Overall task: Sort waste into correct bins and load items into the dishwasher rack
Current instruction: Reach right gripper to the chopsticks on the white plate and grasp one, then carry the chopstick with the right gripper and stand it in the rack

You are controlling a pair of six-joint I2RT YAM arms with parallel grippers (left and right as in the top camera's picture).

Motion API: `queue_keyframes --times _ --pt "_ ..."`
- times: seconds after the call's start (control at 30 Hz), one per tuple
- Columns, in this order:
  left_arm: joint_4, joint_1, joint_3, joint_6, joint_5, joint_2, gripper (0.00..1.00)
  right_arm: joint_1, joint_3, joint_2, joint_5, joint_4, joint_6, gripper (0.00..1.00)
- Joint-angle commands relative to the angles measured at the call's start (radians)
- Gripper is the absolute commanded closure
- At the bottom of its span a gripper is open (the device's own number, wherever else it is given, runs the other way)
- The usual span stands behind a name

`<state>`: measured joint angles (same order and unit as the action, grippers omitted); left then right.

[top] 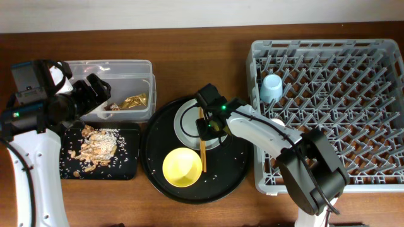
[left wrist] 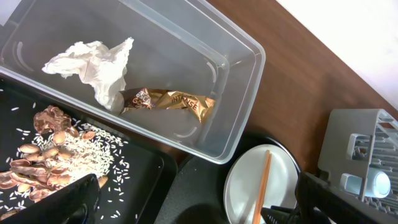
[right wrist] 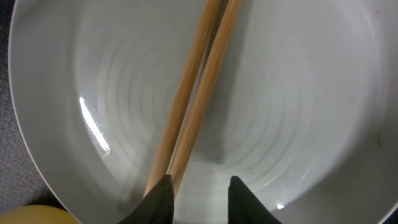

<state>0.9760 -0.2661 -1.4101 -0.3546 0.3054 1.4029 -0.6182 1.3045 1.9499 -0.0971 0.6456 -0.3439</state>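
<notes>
My right gripper (top: 211, 124) hangs low over the pale grey-green plate (top: 185, 121), jaws (right wrist: 200, 196) slightly open. The two wooden chopsticks (right wrist: 199, 87) lie across the plate (right wrist: 298, 93) and run under the left finger's tip; the gap between the fingers is empty. My left gripper (top: 95, 94) is wide open (left wrist: 199, 208) and empty above the near edge of the clear tub (left wrist: 239, 74). The tub holds the white napkin (left wrist: 93, 62) and the gold wrapper (left wrist: 168, 101). Food scraps and rice (top: 95, 146) lie on the shallow black tray (top: 129, 167). The yellow bowl (top: 182, 167) sits by the plate. The blue cup (top: 271, 88) stands in the grey rack (top: 353, 94). The pink cup is out of view.
The plate, bowl and chopsticks (top: 202, 148) rest on a large round black tray (top: 233, 170) between the bins and the rack. Loose rice grains are scattered on both black trays. My right arm reaches across the rack's left wall.
</notes>
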Motion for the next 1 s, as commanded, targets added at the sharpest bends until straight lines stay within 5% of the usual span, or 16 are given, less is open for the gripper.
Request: queue_keyframes --times 0.0,0.53,0.9,0.97 --pt "-0.004 -0.005 0.001 0.012 -0.007 0.000 0.01 -0.007 0.008 0.005 0.004 0.007 -0.014 0.72" --pt "-0.002 -0.005 0.001 0.012 -0.007 0.000 0.01 -0.025 0.007 0.005 0.087 0.038 -0.062 0.72" --pt "-0.002 -0.005 0.001 0.012 -0.007 0.000 0.01 -0.025 -0.032 0.006 0.083 0.008 -0.182 0.77" --pt "-0.001 -0.005 0.001 0.012 -0.007 0.000 0.01 -0.025 -0.037 0.006 0.083 0.008 -0.182 0.85"
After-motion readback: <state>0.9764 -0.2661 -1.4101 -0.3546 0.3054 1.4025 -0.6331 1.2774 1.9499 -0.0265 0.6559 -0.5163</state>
